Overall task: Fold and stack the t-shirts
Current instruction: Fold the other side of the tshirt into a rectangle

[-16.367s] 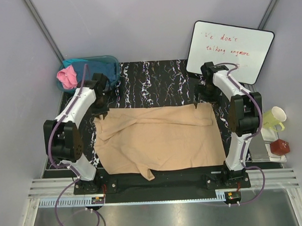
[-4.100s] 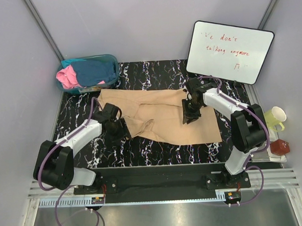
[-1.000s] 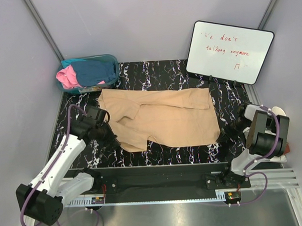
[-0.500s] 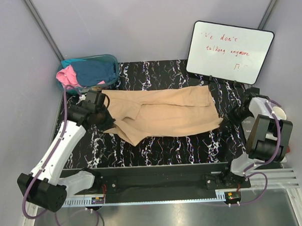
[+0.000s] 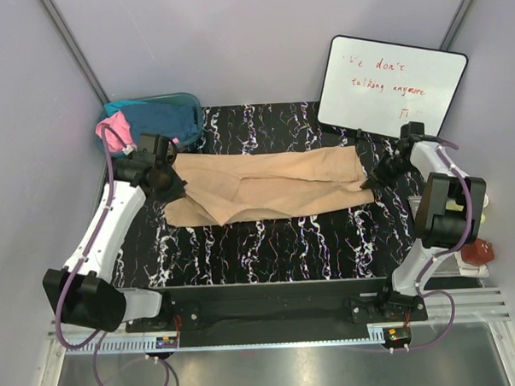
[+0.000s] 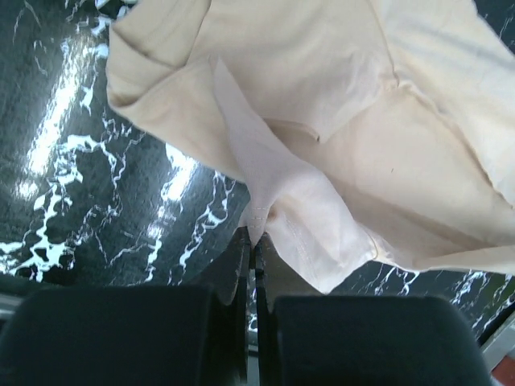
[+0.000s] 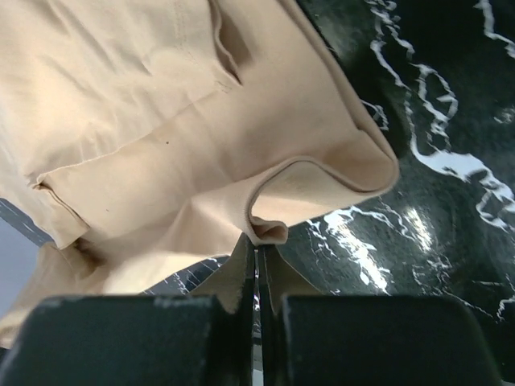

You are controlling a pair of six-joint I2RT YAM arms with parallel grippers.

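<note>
- Tan t-shirt (image 5: 266,188): lay folded into a long, crumpled band, stretched left to right across the far half of the black marble table (image 5: 277,243).
- Was gripped at its left end by the left gripper (image 6: 251,241), fingers pinched tight on a fold of cloth.
- Was gripped at its right end by the right gripper (image 7: 257,245), fingers likewise clamped on a doubled edge.
- Lay heaped at far left in a see-through tub (image 5: 194,102): pink t-shirt (image 5: 111,135) and teal-blue t-shirt (image 5: 165,120).
- Stood propped at far right: whiteboard (image 5: 394,84).
</note>
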